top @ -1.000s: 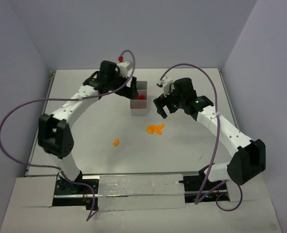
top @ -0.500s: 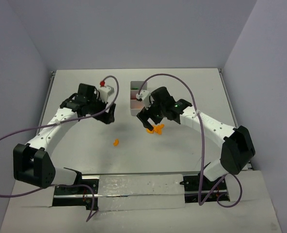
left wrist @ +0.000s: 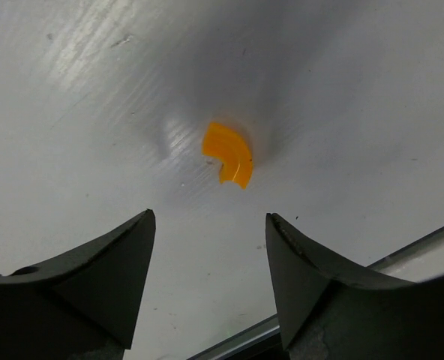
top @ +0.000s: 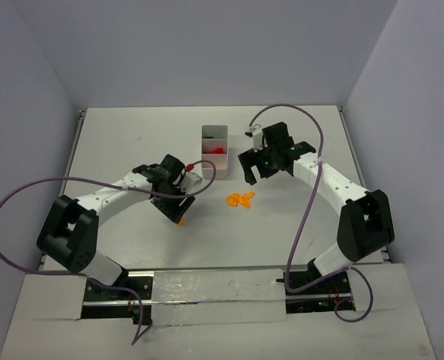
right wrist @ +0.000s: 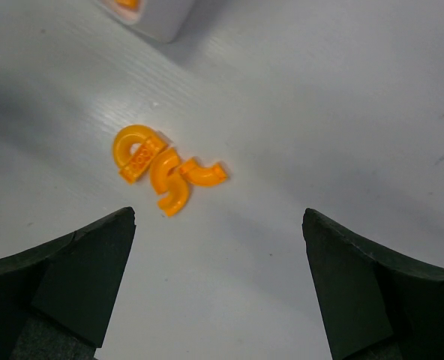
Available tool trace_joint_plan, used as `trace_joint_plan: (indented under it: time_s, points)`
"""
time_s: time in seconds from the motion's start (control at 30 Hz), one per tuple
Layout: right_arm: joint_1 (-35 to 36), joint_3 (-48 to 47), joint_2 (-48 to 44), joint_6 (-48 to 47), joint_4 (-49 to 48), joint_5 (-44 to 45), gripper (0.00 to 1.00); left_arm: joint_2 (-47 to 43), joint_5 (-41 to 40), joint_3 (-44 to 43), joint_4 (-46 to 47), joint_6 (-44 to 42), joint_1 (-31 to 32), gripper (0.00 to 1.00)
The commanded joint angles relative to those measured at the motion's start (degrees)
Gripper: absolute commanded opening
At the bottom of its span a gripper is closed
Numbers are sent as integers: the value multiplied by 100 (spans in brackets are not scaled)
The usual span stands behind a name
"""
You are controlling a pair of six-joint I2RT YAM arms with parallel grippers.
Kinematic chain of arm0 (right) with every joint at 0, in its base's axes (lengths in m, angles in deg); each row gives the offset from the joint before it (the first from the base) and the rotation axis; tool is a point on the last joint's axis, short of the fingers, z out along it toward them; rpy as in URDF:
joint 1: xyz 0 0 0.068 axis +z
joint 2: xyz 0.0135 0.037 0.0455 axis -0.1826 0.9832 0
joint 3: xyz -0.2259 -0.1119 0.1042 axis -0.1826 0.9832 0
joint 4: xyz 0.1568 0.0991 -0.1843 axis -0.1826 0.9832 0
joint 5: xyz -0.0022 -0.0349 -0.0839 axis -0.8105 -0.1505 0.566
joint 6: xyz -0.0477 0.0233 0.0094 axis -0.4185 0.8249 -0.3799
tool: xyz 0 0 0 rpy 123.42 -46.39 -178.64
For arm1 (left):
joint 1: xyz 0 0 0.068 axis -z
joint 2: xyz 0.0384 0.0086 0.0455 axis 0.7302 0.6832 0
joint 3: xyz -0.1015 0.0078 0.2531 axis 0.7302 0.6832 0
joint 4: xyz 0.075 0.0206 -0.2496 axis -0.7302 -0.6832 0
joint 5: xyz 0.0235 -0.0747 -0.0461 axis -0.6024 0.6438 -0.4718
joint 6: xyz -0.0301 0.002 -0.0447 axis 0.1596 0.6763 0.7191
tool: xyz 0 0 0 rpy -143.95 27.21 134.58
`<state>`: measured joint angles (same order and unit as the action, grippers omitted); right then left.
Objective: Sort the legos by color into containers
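Note:
One orange curved lego [left wrist: 228,152] lies alone on the table; in the top view it [top: 179,220] peeks out just under my left gripper [top: 178,209]. That gripper [left wrist: 209,214] is open and empty, with the piece just ahead of its tips. A cluster of several orange curved legos [right wrist: 166,171] [top: 241,199] lies near the middle. My right gripper [right wrist: 219,213] [top: 252,172] is wide open and empty above the table, just behind the cluster. The white three-compartment tray [top: 202,150] holds red pieces [top: 217,150] in its middle cell. An orange piece [right wrist: 128,4] shows in its near cell.
The tray's near corner [right wrist: 158,22] is at the top edge of the right wrist view. The purple cable [top: 207,166] of the left arm loops over the tray's near end. The metal rail [left wrist: 402,247] at the table's front edge shows just past the left fingers.

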<state>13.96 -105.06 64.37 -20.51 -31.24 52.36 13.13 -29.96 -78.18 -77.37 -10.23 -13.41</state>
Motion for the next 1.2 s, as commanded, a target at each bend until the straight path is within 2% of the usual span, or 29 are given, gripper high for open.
trace_joint_plan:
  time_s: [0.0, 0.27, 0.6, 0.83, 1.07, 1.17]
  points:
    - [-278, -154, -114, 98, 85, -123, 99, 238, -344, -107, 241, 311, 204, 68]
    - [-353, -129, -81, 57, 53, -149, 99, 650, -396, -415, 354, 539, 424, 64]
    - [-444, -138, -61, -4, 24, -150, 99, 979, -362, -343, 425, 641, 606, 58]
    - [-480, -189, -60, -41, 24, -141, 99, 1187, -318, -364, 380, 692, 666, 48]
    - [-497, -182, -43, -57, 24, -141, 99, 1244, -361, -389, 405, 702, 832, 43]
    - [-497, -191, -50, -64, 22, -133, 99, 1230, -452, -435, 438, 696, 852, 38]
